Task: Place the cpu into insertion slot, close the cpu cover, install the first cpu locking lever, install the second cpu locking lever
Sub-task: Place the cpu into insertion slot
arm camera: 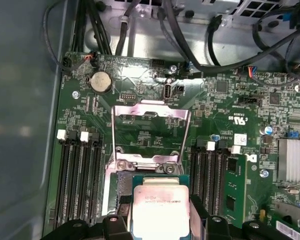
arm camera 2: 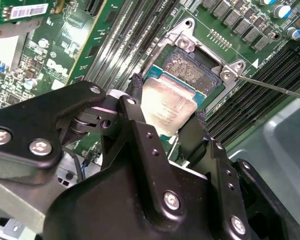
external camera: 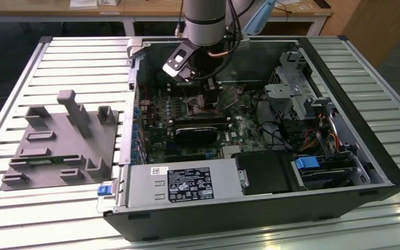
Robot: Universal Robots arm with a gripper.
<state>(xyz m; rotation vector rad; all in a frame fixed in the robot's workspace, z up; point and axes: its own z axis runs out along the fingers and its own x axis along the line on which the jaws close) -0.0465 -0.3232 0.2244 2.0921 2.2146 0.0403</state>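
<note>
Hanging inside the open computer case in the exterior view, the gripper sits over the insertion slot, toward the far side of the board. In the second wrist view, its fingers clamp the cpu by two opposite edges, just above the slot. In the first wrist view, the cpu cover stands swung open beyond the held cpu.

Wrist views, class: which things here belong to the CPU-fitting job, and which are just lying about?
Job: cpu, gripped by the tool; insertion slot, uncovered; cpu cover, swung open.
Lying about: coin cell battery; memory slots; finned heatsink; black cables.
</note>
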